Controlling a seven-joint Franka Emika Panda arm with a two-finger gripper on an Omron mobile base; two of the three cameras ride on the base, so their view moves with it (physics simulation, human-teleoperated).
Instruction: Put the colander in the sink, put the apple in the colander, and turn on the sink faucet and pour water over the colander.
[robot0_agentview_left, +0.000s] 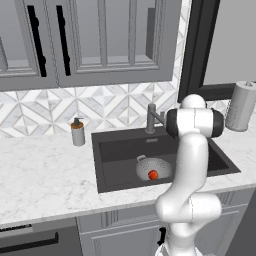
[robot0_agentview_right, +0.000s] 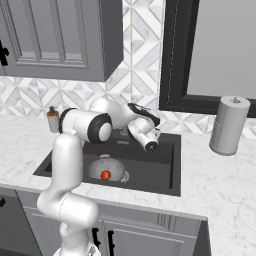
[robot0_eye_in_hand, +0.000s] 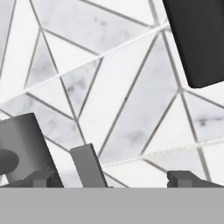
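Gripper (robot0_eye_in_hand: 111, 178) open, empty; sink faucet (robot0_eye_in_hand: 89, 164) lever just ahead: stiff, slick metal, best pushed near tip.

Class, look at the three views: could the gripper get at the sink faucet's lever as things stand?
Probably yes. The open gripper hangs over the sink close by the sink faucet, with nothing between them.

Soap dispenser (robot0_agentview_left: 77, 132) on counter (robot0_agentview_left: 45, 175); paper towel roll (robot0_agentview_right: 229, 125) upright.
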